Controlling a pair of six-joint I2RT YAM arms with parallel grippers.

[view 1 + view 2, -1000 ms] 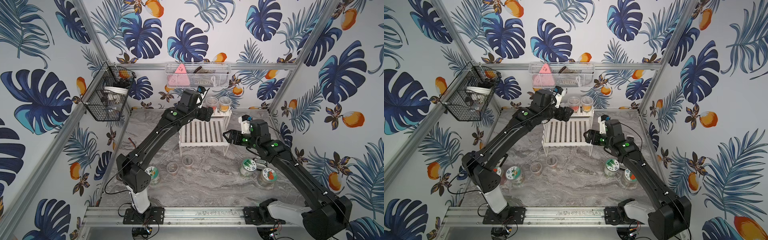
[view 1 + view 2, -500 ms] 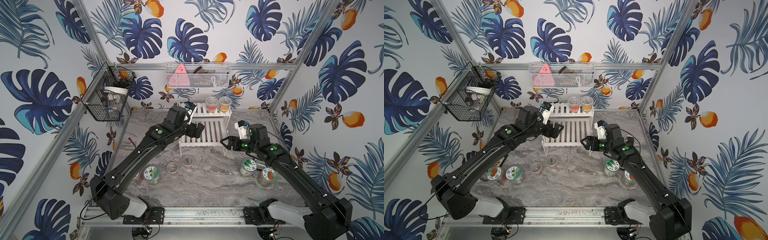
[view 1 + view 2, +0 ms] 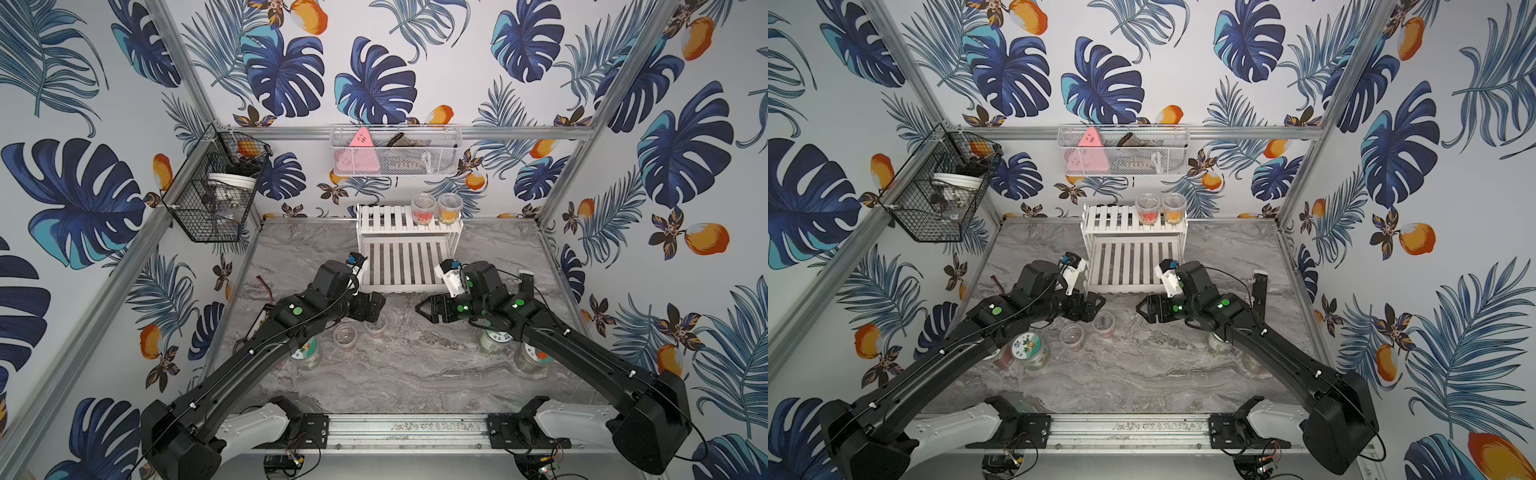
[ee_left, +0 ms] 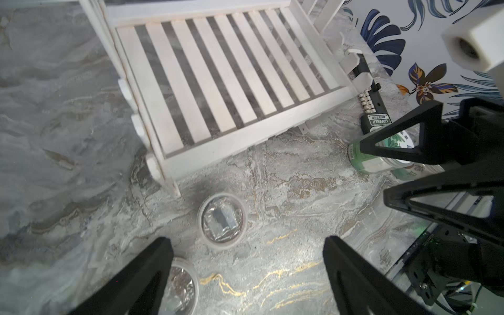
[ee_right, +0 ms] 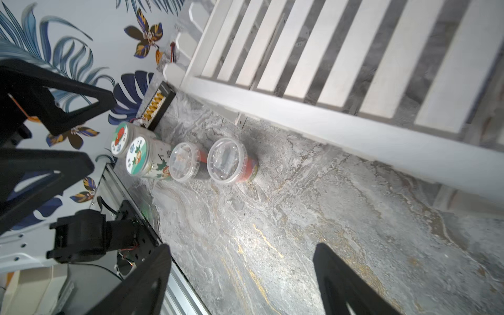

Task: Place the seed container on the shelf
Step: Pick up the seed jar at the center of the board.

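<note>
Some parts are covered. The left arm [image 3: 266,353] lies over the two jars on its side. In a top view one printed lid [image 3: 1026,345] shows, and the jar behind it is only a reddish edge. The right arm [image 3: 561,336] covers most of the two jars [image 3: 493,340] on the right. What lies in the black wire basket [image 3: 210,199] and in the white mesh basket [image 3: 395,151] is hard to make out. In the left wrist view a finger [image 4: 147,275] cuts off one of the seed cups [image 4: 181,289].

By count there are four seed cups, four jars, two baskets and one shelf [image 3: 405,259]. Two seed cups stand side by side at the right end of the shelf's upper tier. The other two stand upright on the table [image 3: 415,374], lids on, close before the left front leg of the shelf.

The left gripper [image 3: 376,305] hangs over the cup nearer the shelf, its jaws wide apart and holding nothing. In its wrist view this cup lies just beyond the fingertips. The right gripper [image 3: 422,309] points toward the left one, apart from it, over the table before the shelf. Its jaws are also wide and hold nothing. In the left wrist view its fingers stand before the right jars.

One black box [image 4: 373,114] lies by the right wall, another by the left wall.
</note>
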